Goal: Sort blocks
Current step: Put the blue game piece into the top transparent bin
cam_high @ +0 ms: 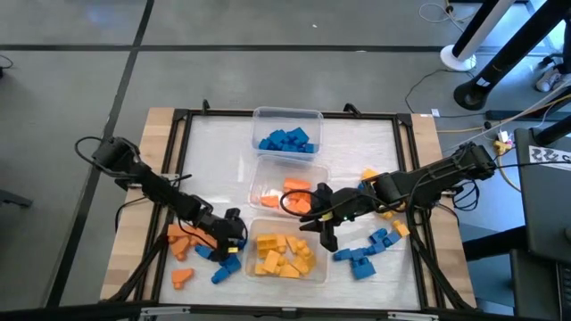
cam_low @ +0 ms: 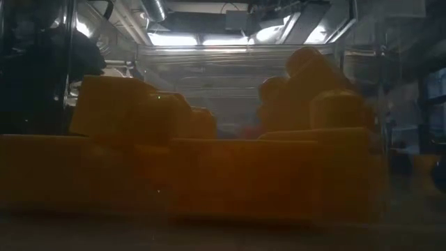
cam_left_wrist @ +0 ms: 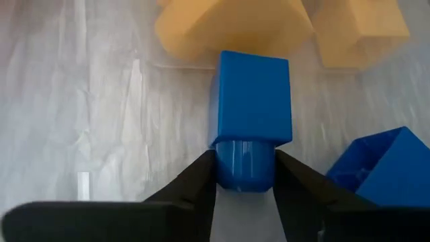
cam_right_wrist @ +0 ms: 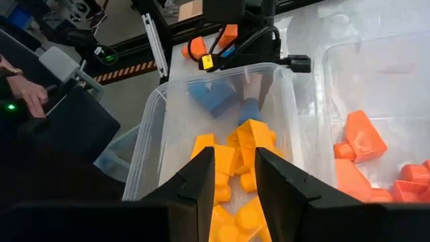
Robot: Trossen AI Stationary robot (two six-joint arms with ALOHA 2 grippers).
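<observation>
My left gripper (cam_left_wrist: 245,176) is down on the table's near-left, fingers closing on the round stud of a blue block (cam_left_wrist: 251,114) just beside the yellow tub (cam_high: 318,267). My right gripper (cam_right_wrist: 235,178) hangs over that tub's yellow blocks (cam_right_wrist: 232,195) with a narrow gap and nothing held. I judge that grip shallow: pinched only by the stud, the block could twist or slip free on lifting, and the 2 arms are near enough to clash.
</observation>
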